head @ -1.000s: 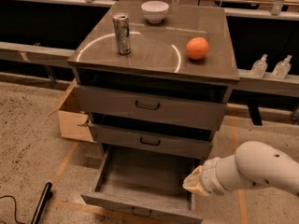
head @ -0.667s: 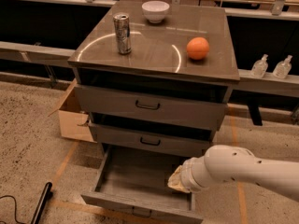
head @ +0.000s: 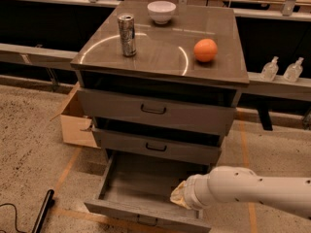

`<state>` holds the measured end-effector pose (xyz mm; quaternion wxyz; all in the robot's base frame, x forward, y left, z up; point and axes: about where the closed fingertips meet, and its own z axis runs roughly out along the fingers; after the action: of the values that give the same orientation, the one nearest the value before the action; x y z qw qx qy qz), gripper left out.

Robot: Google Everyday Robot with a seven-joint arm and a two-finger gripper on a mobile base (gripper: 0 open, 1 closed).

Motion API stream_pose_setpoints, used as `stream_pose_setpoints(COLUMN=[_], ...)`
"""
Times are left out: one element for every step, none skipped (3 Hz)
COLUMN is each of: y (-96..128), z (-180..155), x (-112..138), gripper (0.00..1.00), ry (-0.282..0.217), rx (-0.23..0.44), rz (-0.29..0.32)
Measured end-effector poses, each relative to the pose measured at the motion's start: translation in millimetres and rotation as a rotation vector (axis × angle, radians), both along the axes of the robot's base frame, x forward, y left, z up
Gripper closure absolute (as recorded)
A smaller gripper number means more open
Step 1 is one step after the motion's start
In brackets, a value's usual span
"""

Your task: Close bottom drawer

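Observation:
The bottom drawer (head: 141,211) of the grey cabinet (head: 214,67) is pulled far out, its shallow inside empty, its low front panel nearest me with a small dark handle (head: 145,222). My white arm (head: 252,188) comes in from the right. The gripper (head: 177,194) is at the arm's yellowish tip, over the right part of the open drawer, just inside the front panel. Most of the gripper is hidden behind the wrist.
The middle drawer (head: 155,147) and top drawer (head: 154,110) stand slightly out. On the cabinet top are a can (head: 127,35), a white bowl (head: 161,11) and an orange (head: 205,50). A cardboard box (head: 77,124) sits at the left, two bottles (head: 269,69) at the right, a black object (head: 43,210) on the floor.
My arm has moved left, so the gripper end now reaches further over the open bottom drawer. The drawer has not visibly moved.

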<state>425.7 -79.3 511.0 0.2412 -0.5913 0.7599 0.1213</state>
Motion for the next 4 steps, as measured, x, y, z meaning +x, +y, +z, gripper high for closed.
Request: stream_pose_setpoints(y=[25.4, 50.4, 73.7, 100.4], z=[-57.7, -106.9, -146.2, -185.3], x=[6.6, 23.5, 38.7, 47.6], gripper=[1.0, 1.0, 1.0, 1.0], ry=[-0.015, -0.068, -0.115, -0.125], rx=[0.098, 0.168, 0.199, 0.199], rz=[-0.04, -0.055, -0.058, -0.07])
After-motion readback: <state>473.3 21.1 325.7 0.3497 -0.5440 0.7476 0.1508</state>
